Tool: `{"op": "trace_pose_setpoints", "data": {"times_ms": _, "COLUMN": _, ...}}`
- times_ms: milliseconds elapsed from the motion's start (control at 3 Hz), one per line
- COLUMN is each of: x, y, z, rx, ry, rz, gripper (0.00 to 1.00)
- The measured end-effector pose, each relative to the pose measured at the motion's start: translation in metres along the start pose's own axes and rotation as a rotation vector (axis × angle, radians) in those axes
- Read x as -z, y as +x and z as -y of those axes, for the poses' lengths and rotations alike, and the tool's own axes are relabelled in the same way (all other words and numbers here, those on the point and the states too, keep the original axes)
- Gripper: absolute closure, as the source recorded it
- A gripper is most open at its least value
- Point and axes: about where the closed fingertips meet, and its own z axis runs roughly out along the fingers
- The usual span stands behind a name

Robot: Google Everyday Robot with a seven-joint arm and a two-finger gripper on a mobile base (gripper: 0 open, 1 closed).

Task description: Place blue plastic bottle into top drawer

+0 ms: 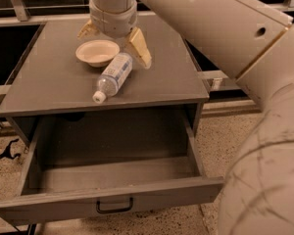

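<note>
The blue plastic bottle point(113, 76) lies on its side on the grey cabinet top point(44, 82), white cap toward the front edge, its base next to the beige bowl point(97, 52). My gripper point(112, 39) hangs over the back of the cabinet top, open, with one beige finger point(139, 48) to the right of the bottle's base and the other behind the bowl on the left. It holds nothing. The top drawer point(44, 202) is pulled out below, empty inside, with a dark loop handle point(115, 207) on its front panel.
My large white arm point(245, 43) crosses the upper right and fills the right side of the view. Dark shelving stands left and right of the cabinet. A speckled floor point(215, 146) lies below, with dark cables at the far left.
</note>
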Motion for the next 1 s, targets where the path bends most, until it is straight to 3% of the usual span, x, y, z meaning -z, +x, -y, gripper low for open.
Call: {"op": "trace_pose_setpoints", "data": {"times_ms": 1000, "x": -0.059, "y": 0.030, "z": 0.007, "rx": -0.006, "ry": -0.037, "rz": 0.032, "gripper": 0.00}}
